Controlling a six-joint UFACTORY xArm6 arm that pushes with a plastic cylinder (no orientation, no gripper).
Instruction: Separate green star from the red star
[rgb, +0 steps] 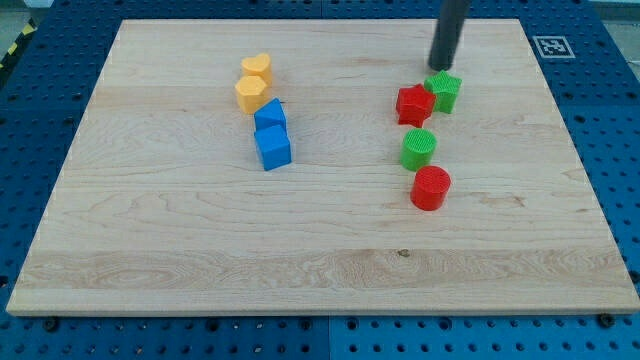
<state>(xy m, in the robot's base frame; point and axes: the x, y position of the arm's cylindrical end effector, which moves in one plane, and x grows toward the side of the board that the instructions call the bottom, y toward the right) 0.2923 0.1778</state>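
Note:
The green star (444, 91) sits at the view's upper right, touching the red star (413, 105) on its left. My tip (439, 68) stands just above the green star at its top edge, close to or touching it. The rod rises out of the view's top.
A green cylinder (418, 148) and a red cylinder (431, 188) lie below the stars. At the view's left centre are a yellow heart (257, 69), a yellow hexagon (250, 94), and two blue blocks (270, 115) (272, 146). The wooden board (320, 270) lies on a blue pegboard.

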